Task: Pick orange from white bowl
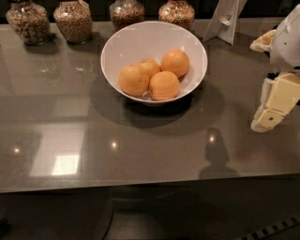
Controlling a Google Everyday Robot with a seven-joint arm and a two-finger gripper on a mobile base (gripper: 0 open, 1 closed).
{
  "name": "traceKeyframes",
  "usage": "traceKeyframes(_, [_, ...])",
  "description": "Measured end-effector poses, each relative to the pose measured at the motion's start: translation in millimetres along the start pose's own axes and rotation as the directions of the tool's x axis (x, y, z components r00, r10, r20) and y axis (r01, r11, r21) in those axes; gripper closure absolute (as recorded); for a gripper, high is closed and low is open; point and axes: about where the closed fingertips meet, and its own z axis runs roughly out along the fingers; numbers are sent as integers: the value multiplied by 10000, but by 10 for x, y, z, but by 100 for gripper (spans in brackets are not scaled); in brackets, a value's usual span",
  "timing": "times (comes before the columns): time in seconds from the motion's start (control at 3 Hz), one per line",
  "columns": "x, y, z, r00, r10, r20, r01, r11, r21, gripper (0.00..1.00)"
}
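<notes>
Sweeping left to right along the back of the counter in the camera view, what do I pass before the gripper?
Far-left jar, second jar, third jar, fourth jar, white folded stand, then the gripper at the right edge, nearer than the row, right of the white bowl.

The pale cream, boxy plastic gripper (273, 108) is at the right edge of the view; its faces are flat, with a small dark mark near the lower end; above it sits a rounded white arm shell (287, 40).

Orange (175, 63) deep orange, in plain glossy white bowl (123, 47). Bench (140, 145) grey-brown w/ pale light spots. Hand (268, 120), at right, cream-white.
</notes>
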Motion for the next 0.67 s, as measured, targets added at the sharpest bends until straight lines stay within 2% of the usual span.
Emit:
traceKeyframes(0.33, [-156,-316,128,9906,-541,1260,464,9970,627,0])
traceKeyframes(0.67, [-446,-738,309,9575,-1317,2567,1114,9895,923,0])
